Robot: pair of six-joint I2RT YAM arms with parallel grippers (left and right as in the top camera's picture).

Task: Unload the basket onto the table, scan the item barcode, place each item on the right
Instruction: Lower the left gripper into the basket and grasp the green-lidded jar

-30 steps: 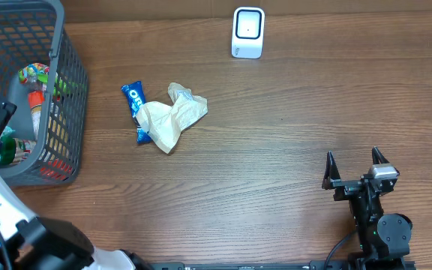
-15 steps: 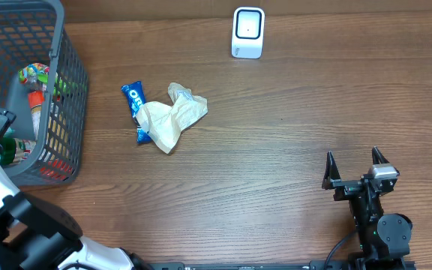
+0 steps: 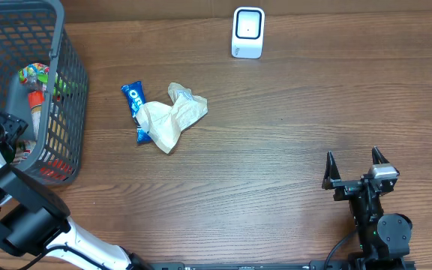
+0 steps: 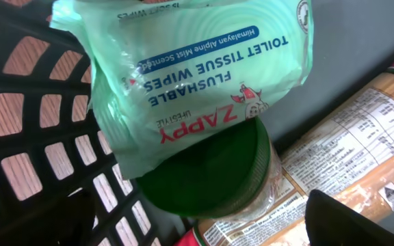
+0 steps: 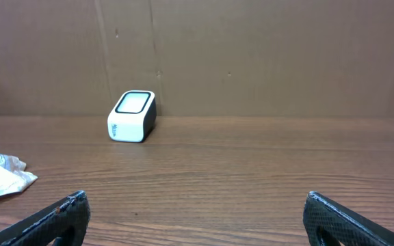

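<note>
Two grippers, both mine, both spread wide and holding nothing. My left gripper [image 4: 197,208] hangs inside the mesh basket [image 3: 70,90] at the table's nine o'clock. The Zappy flushable wipes pack [image 4: 204,75] lies just past my fingertips at twelve o'clock, overlapping a green jar lid [image 4: 211,171]. My right gripper [image 3: 355,171] sits at five o'clock, the scanner [image 3: 247,32] at twelve

In the basket [image 3: 70,90] at the table's [image 3: 276,150] far left corner a wipes pack [image 4: 197,68] lies on a jar [image 4: 211,178], a scanner [image 3: 247,32] stands at the far edge, and a bag [image 3: 172,116] overlaps a cookie packet [image 3: 133,98] between them.
</note>
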